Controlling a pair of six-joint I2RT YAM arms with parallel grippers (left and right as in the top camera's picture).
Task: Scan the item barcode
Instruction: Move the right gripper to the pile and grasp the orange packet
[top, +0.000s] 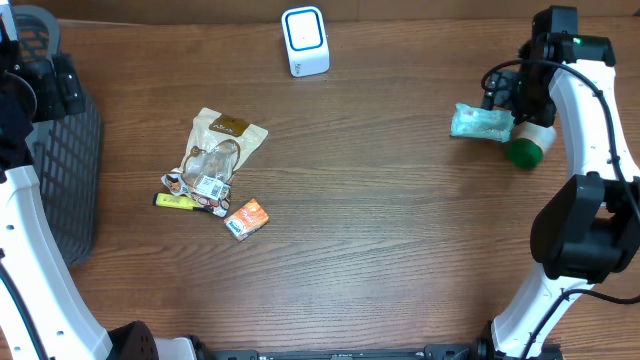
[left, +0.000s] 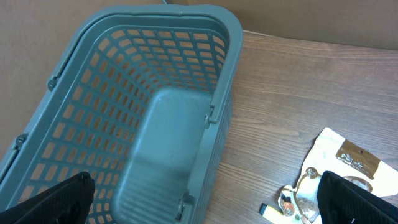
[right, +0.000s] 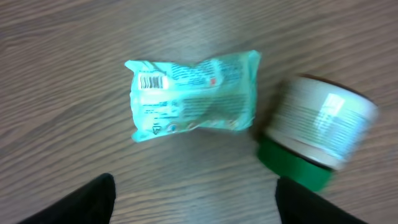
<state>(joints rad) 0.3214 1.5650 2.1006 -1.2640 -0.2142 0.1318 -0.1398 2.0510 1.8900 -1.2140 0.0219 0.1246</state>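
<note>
The task looks part done, as a judgement: 2 items, a teal packet (right: 193, 99) and a jar (right: 317, 134), lie touching or nearly so at the right of the table (top: 400, 220), well apart from a pile at left-centre. That suggests they are dealt with while the pile waits for the scanner (top: 304, 40), a white rounded box with a blue-edged face at the far edge. The right gripper (right: 194, 180) hangs above the packet with its jaws spread wide and nothing between them; the packet rests on the wood, barcode (right: 153, 81) facing up. The left gripper (left: 205, 177) is likewise wide open and empty, over the basket (left: 230, 37), a grey-green plastic lattice. The packet is soft, crinkled film, pillow-shaped; the jar is a pale cylinder with a glossy label and green lid, on its side. The pile holds a kraft-and-clear pouch (top: 222, 145), a yellow tube-like piece (top: 175, 201) and 1 small orange carton (top: 246, 218).
</note>
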